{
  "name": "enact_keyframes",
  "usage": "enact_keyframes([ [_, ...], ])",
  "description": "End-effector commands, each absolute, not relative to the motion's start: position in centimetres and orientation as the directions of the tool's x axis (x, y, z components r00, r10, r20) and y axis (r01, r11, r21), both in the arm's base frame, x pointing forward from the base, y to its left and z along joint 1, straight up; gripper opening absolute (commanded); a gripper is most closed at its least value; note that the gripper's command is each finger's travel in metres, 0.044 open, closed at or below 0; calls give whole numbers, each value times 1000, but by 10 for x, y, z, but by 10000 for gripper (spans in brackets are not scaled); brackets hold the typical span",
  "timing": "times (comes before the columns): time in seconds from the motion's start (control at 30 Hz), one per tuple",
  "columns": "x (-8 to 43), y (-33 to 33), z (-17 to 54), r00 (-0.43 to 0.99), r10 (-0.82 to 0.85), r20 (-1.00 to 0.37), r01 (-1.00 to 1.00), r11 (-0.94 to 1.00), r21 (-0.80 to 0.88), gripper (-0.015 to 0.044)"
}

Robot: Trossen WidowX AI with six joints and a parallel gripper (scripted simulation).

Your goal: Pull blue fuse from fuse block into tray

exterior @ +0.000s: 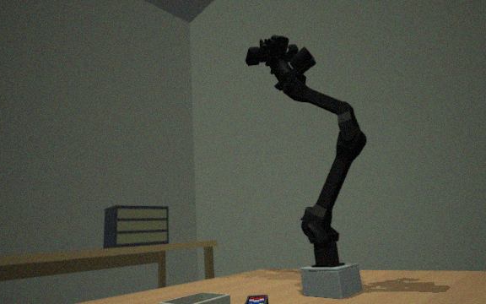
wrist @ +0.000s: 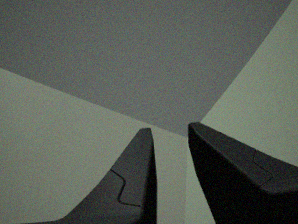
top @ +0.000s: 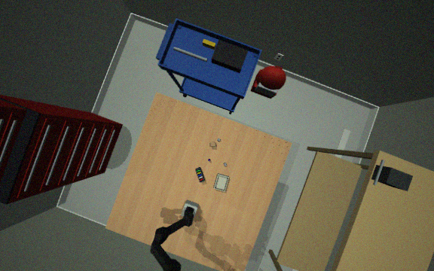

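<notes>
Fuse block (top: pixel 200 174) on the table (top: pixel 164 128), near the middle: small dark strip with a row of coloured fuses, stripes of yellow, green, blue and red readable from the top view. Blue fuse (top: pixel 200 175) seated in the row among the others, too small to make out its shape. In the exterior view only the block's near end (exterior: pixel 256 299) at the bottom edge, red and blue visible.

Tray (top: pixel 221 182) just right of the block, pale rectangular frame, apart from it, nothing visible inside.

Other bits on the table beyond the block: a small tan piece (top: pixel 212 144), two small grey round things (top: pixel 224 164), a tiny dark speck (top: pixel 209 160). None between block and tray.

Arm (exterior: pixel 336 169) reared high off its grey base (exterior: pixel 331 279), bent over at the top, well away from block and tray. Gripper (wrist: pixel 169 163) narrowly parted, nothing between the fingers; wrist view only grey wall and ceiling planes behind them.

Around the table: blue cart (top: pixel 209 62), red tool cabinet (top: pixel 32 147), red round object (top: pixel 271 77), second wooden bench (top: pixel 371 211).
</notes>
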State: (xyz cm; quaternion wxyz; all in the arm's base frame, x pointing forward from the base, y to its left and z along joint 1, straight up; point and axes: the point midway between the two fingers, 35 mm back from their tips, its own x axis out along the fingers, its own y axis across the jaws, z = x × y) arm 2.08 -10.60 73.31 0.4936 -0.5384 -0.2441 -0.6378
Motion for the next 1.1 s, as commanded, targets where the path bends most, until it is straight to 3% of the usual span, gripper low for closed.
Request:
enact_keyframes([
  [0.0,49,-158,710,148,-494,857,945,-186,-270,74],
  [0.27,118,-230,654,328,-661,675,944,195,-267,74],
  [0.53,207,-270,578,536,-733,418,838,521,-161,74],
  [0.9,302,-261,476,752,-650,110,654,756,-8,74],
  [1.07,350,-240,405,819,-562,-119,574,810,121,74],
])
